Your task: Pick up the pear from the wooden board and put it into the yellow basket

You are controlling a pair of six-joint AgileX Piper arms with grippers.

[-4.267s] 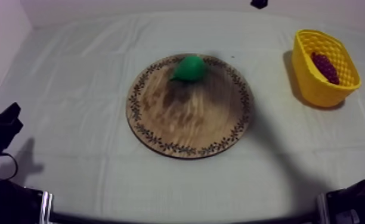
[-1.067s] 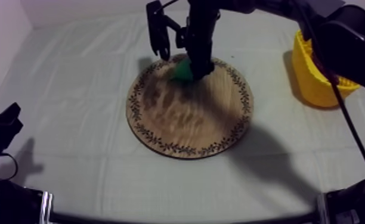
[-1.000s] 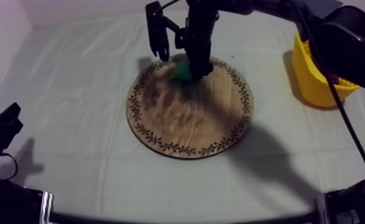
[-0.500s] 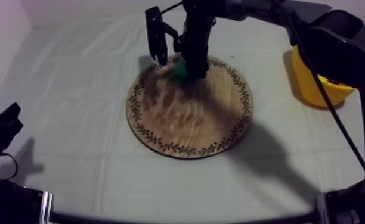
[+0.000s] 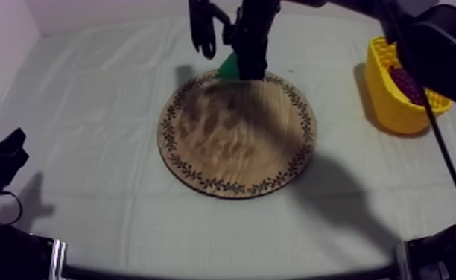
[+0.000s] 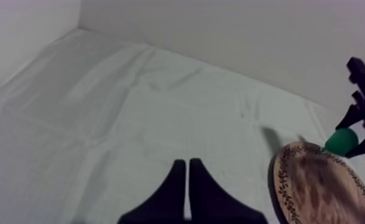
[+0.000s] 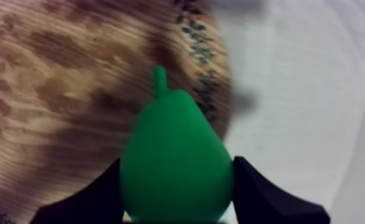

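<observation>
A green pear sits between the two black fingers of my right gripper, which is shut on it. In the top view the pear hangs a little above the far rim of the round wooden board, half hidden under my right gripper. The left wrist view shows the pear raised just past the board's edge. The yellow basket stands at the right side of the table. My left gripper is shut on nothing, low at the table's left.
A bunch of dark grapes lies inside the basket. My right arm reaches in from the upper right, over the basket's far right end. Grey-white cloth lies bare to the left of the board and in front of it.
My right gripper has closed round the pear and lifted it off the board, moving slightly toward the far edge. The left arm has not moved.
</observation>
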